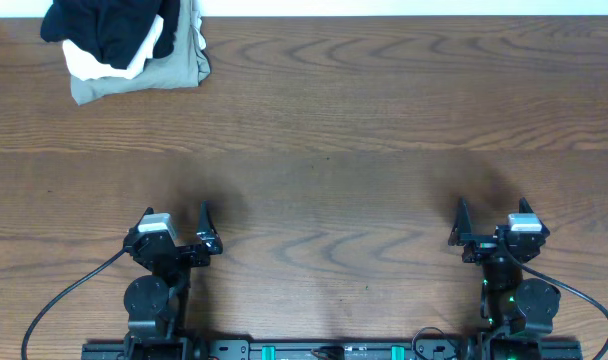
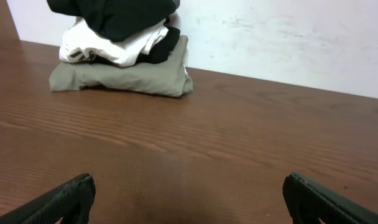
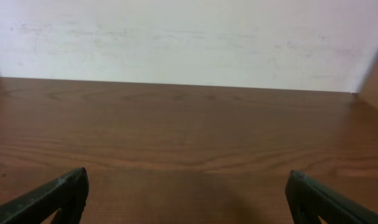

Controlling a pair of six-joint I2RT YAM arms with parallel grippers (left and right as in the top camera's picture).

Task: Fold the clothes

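1. Left gripper [image 1: 176, 215] and right gripper [image 1: 493, 210] sit near my edge of the table [image 1: 334, 150], both facing the far wall [image 3: 189, 37], jaws spread wide, holding nothing.
2. I see the black clothes [image 1: 109, 25] crumpled at the far left corner, heaped on a white cloth [image 1: 89, 62] and a folded khaki garment [image 1: 164, 72], well apart from both arms.

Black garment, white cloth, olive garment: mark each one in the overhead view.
black garment [image 1: 109, 25], overhead view, middle of its crumpled top.
white cloth [image 1: 89, 65], overhead view, the edge showing under the black.
olive garment [image 1: 172, 70], overhead view, its bare right part.
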